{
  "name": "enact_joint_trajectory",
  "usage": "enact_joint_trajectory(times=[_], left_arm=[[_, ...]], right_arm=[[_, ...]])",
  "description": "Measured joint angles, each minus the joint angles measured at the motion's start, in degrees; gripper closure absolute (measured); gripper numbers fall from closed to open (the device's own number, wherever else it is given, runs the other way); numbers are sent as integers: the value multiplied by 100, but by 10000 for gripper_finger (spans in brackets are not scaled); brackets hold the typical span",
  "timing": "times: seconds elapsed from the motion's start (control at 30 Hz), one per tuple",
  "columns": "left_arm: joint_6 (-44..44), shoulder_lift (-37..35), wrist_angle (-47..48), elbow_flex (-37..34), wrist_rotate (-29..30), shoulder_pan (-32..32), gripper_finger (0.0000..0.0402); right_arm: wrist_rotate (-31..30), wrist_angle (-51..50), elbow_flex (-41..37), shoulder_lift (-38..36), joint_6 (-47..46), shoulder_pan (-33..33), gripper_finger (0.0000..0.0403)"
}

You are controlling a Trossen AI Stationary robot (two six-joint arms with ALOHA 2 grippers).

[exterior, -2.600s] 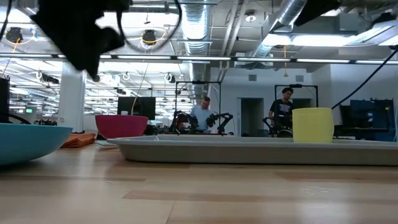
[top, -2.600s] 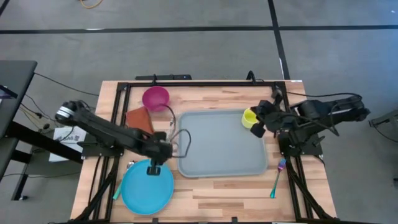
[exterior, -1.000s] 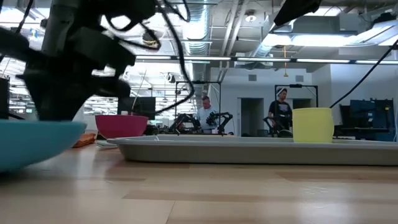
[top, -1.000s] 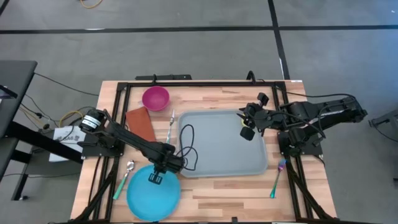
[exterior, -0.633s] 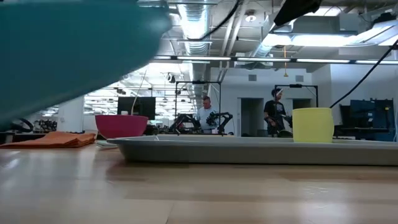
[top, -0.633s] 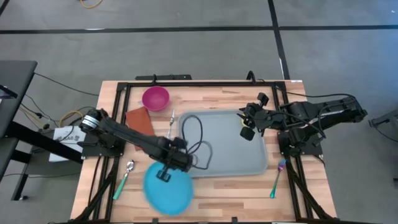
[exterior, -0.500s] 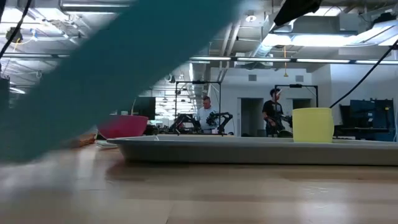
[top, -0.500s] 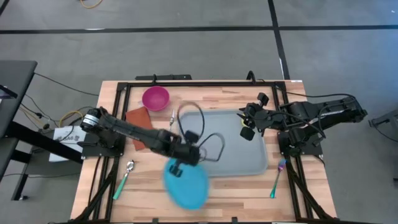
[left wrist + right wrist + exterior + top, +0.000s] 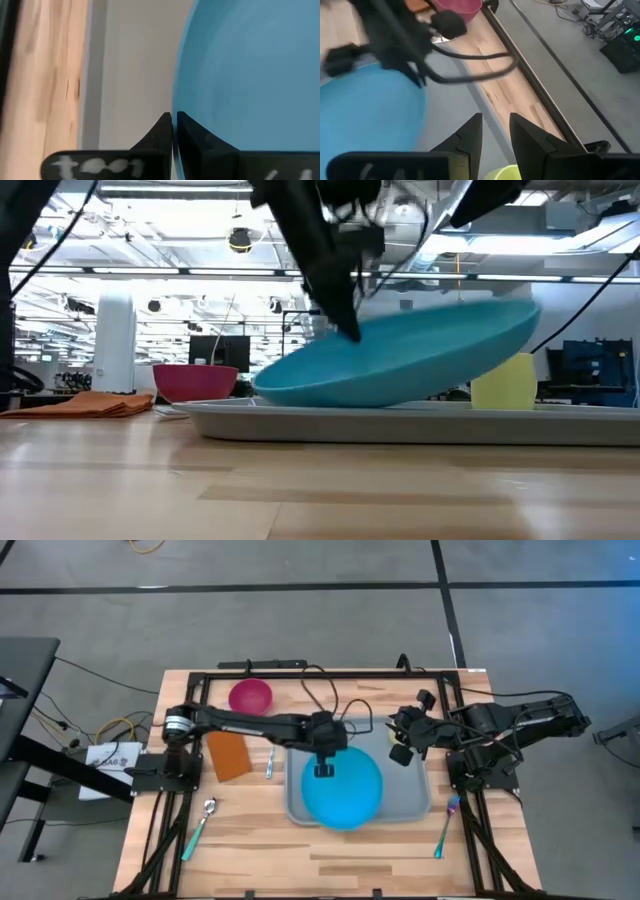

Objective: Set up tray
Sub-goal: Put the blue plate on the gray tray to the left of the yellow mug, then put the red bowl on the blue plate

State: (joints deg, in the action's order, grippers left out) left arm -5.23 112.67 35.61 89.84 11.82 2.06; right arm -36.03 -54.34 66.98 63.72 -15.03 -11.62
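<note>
One tray [image 9: 410,790], long axis left-right; left gripper [image 9: 325,771] clamping tilted blue plate [image 9: 345,795]; right gripper [image 9: 399,739] parted.

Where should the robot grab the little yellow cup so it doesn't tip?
Probably by its rim or wall, coming from straight above. The yellow cup stands upright on the tray, mouth open upward, and the right gripper hovers right over it.

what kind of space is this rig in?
Likely a robotics lab or open workshop: exposed ceiling ducts and strip lights overhead, other robot arms on a far bench with people nearby, bare concrete floor around the table.
</note>
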Motion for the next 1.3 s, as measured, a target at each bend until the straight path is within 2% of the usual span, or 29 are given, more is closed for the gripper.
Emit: enact_joint_trajectory(times=[0.27,0.43,0.77,0.9,1.07,1.3], left_arm=[[271,219,31,-4,44,375,401],[105,309,225,0,-244,470,395],[-458,614,158,-13,163,460,306],[-519,616,291,77,464,453,287],[-447,616,1296,826,540,443,284],[-209,605,3692,2738,508,242,284]], right_arm=[[2,-93,0,2,-8,0,310],[2,-112,0,2,-285,2,310],[6,-191,0,10,-299,2,310],[7,-213,0,9,-299,2,310],[19,-230,-2,39,-481,2,310],[19,-250,-284,35,-601,-79,310]])
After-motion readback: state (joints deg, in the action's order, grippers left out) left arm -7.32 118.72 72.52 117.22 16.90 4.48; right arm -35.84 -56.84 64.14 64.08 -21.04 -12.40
